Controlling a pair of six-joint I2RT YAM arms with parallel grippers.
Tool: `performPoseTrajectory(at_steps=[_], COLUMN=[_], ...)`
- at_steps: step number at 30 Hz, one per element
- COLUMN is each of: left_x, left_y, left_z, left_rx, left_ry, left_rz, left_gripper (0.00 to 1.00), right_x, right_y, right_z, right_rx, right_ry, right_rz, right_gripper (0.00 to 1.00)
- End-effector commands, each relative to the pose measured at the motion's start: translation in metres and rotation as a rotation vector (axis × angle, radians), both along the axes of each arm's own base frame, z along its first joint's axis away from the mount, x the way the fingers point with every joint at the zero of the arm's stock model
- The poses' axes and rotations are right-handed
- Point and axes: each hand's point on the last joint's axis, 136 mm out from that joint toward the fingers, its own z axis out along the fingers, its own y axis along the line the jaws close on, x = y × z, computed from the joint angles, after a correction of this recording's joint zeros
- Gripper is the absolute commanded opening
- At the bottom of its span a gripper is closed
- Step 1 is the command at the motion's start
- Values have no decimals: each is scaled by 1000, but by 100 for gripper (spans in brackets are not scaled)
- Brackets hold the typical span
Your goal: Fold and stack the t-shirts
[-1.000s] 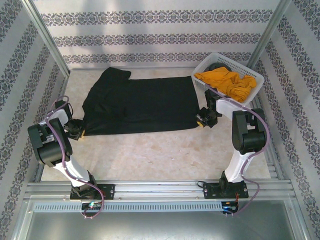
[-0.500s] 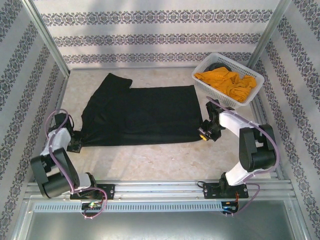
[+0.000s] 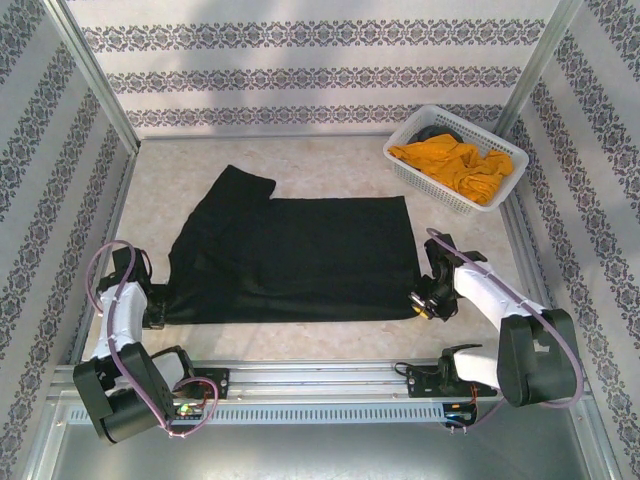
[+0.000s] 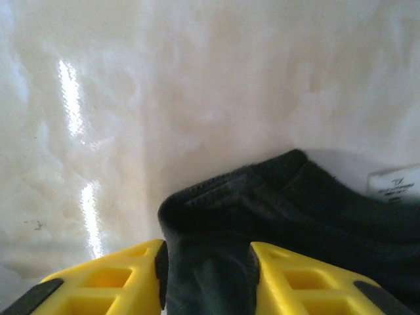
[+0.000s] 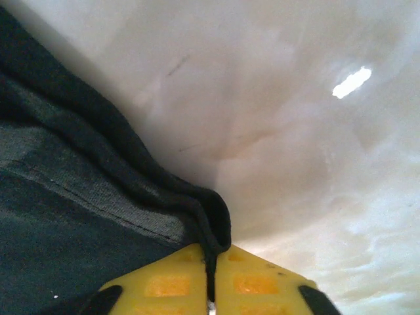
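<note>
The black t-shirt [image 3: 290, 255] lies spread flat across the middle of the table, one sleeve pointing to the far left. My left gripper [image 3: 160, 310] sits low at its near left corner. In the left wrist view its yellow fingers [image 4: 111, 282] stand apart, open [image 4: 207, 275], with a bunch of black cloth [image 4: 262, 203] lying between them. My right gripper [image 3: 422, 303] is at the near right corner, shut [image 5: 211, 262] on a pinched fold of the black hem [image 5: 210, 223]. The mustard-orange t-shirt [image 3: 455, 165] lies crumpled in the basket.
The white lattice basket [image 3: 432, 190] stands at the far right corner, close to the right rail. Patterned walls close off three sides. A metal rail [image 3: 320, 375] runs along the near edge just in front of the shirt. A white label [image 4: 394, 184] shows on the cloth.
Both arms have drawn back toward the near edge, dragging the black t-shirt closer. The left jaws, shut before, have parted.
</note>
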Motion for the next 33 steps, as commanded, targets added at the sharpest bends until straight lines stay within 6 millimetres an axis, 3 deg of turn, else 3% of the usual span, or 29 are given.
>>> performPoseTrajectory(at_steps=[1, 3, 6, 8, 10, 12, 15, 18, 24, 33], left_x=[7, 24, 77, 122, 149, 165, 171, 170, 175, 169], left_y=[15, 19, 2, -32, -70, -112, -167, -191, -219, -216], left_z=[32, 52, 71, 79, 84, 83, 68, 50, 30, 3], left_rx=[112, 153, 131, 67, 40, 44, 52, 108, 255, 354], left_ry=[-17, -57, -192, -290, -304, -296, -219, -98, 84, 301], left_rz=[-34, -85, -272, -469, -684, -916, -1182, -1342, -1604, -1748], left_gripper=[44, 46, 44, 42, 40, 37, 37, 41, 47, 47], right_x=[18, 35, 69, 92, 110, 118, 122, 126, 140, 152], right_y=[-11, -7, 25, 66, 109, 144, 175, 186, 179, 166], right_z=[24, 44, 71, 89, 112, 133, 144, 139, 134, 127], right_rx=[-87, -94, 9, 165, 342, 477, 553, 576, 561, 566], right_ry=[-72, -172, -357, -492, -626, -709, -717, -689, -679, -665], right_rz=[54, 93, 199, 318, 429, 526, 620, 638, 589, 525], right_gripper=[23, 30, 37, 38, 38, 38, 38, 40, 44, 44])
